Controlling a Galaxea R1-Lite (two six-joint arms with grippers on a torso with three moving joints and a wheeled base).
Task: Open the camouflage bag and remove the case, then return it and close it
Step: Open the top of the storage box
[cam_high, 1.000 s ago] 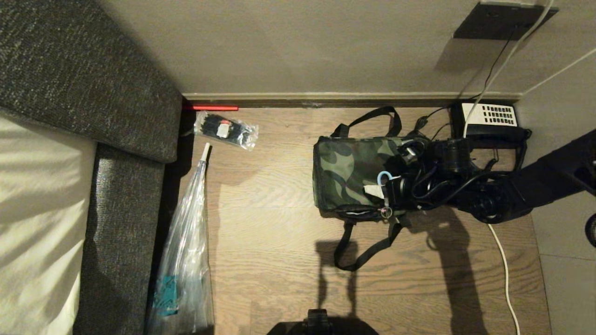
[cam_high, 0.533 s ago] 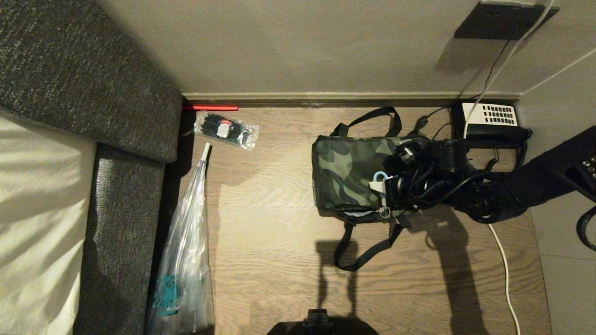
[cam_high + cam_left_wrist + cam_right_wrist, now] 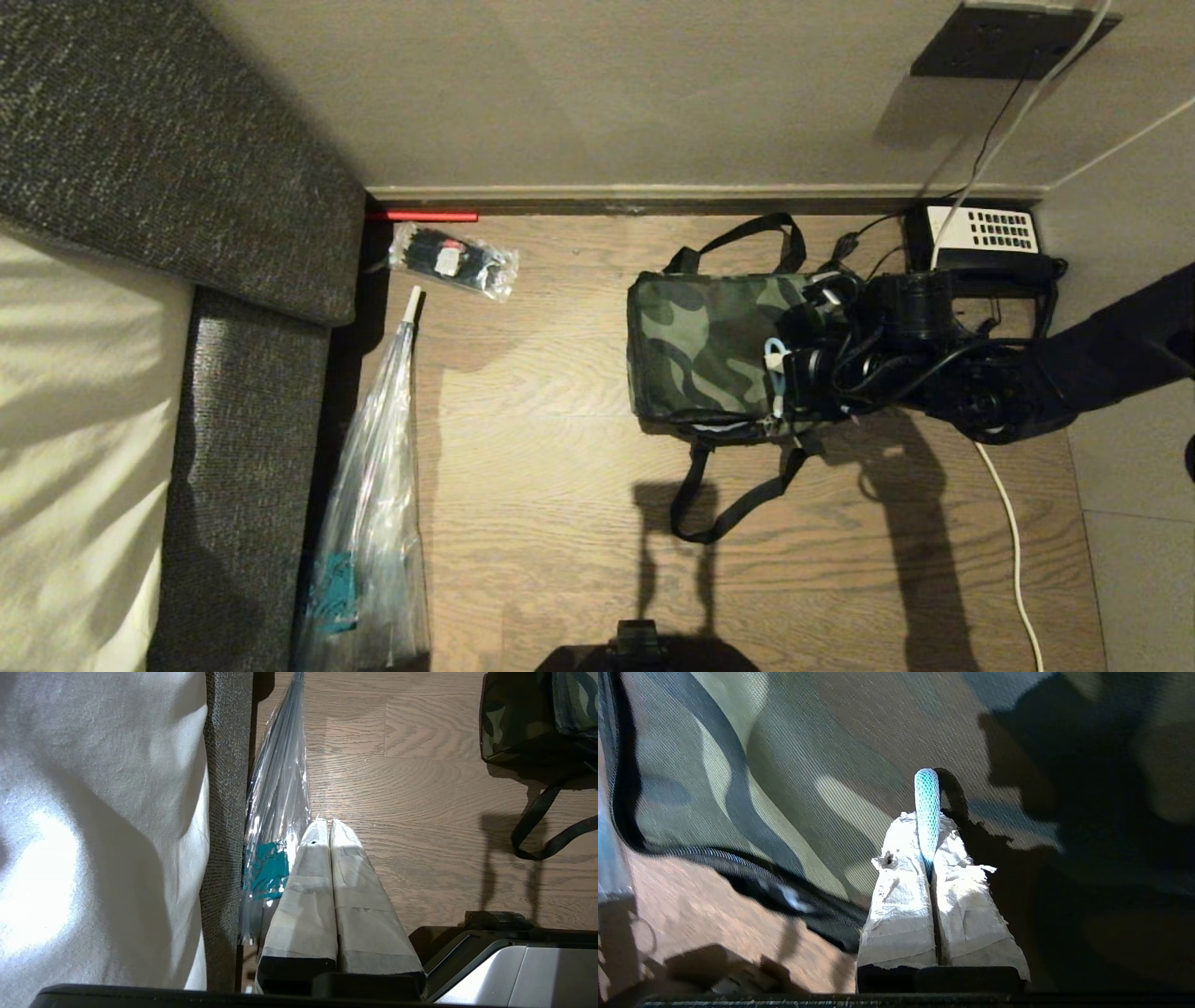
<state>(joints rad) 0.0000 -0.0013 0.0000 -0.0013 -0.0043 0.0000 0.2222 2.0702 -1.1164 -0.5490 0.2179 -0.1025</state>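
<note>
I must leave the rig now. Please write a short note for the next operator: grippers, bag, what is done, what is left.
Right gripper: shut on the light-blue loop of the zipper pull, over the camouflage bag.
Left gripper: shut, empty, parked above the floor beside the clear plastic umbrella.
Bag: on the floor near the wall, lid closed.
Case: not visible.
Done: loop gripped.
Left: unzip, take the case out, return it, close.

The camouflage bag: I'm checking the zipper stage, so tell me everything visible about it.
The camouflage bag is a boxy soft fabric bag in green camouflage with black trim, lying closed on the wooden floor near the wall, beside a telephone. Two black strap handles sprawl out, one toward the wall, one toward the robot. Its light-blue loop on the zipper pull is pinched between the right gripper fingers, which are shut on it.
</note>
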